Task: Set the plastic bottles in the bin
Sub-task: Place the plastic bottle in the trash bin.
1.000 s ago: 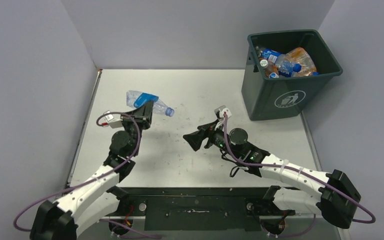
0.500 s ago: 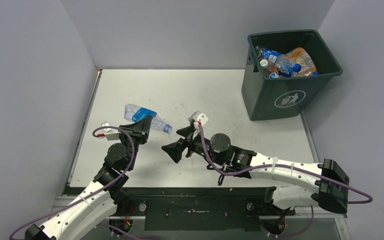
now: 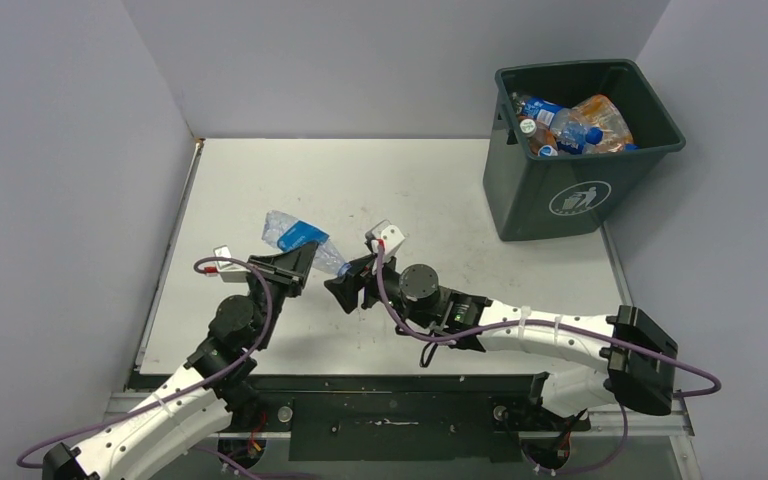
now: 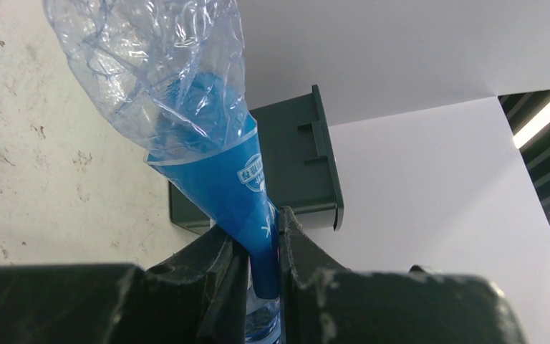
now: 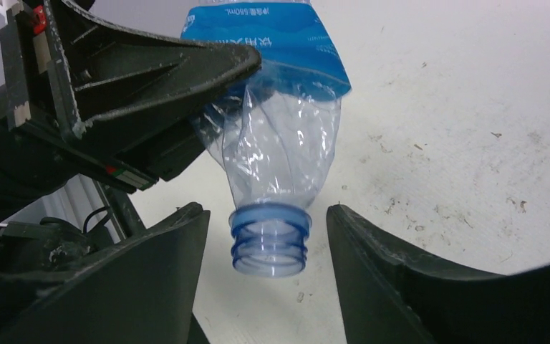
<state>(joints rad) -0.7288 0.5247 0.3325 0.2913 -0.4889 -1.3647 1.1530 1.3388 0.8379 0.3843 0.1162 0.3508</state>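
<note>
The crushed clear plastic bottle with a blue label (image 3: pixel 298 238) is empty and has no cap, so I judge it very light. Its thin wall is soft and gives way under pressure, and the smooth film may slip. The left hand (image 3: pixel 305 263) is closed tight on the label part, which is pressed flat between its two fingers, and it holds the bottle in the air above the pale grey surface (image 3: pixel 410 190).

The stiffest place is the threaded neck (image 5: pixel 268 240), because the ring there keeps its round shape; it seems the best place to take hold.

The right hand (image 5: pixel 266 213) is about half open and holds nothing. Its two fingers stand one on each side of the neck with a small gap on both sides, and the mouth of the bottle points toward the wrist camera.

The dark grey-green plastic bin (image 3: pixel 550 200) stands at the far right corner, well apart from both hands, with other bottles (image 3: pixel 565 125) already inside.
</note>
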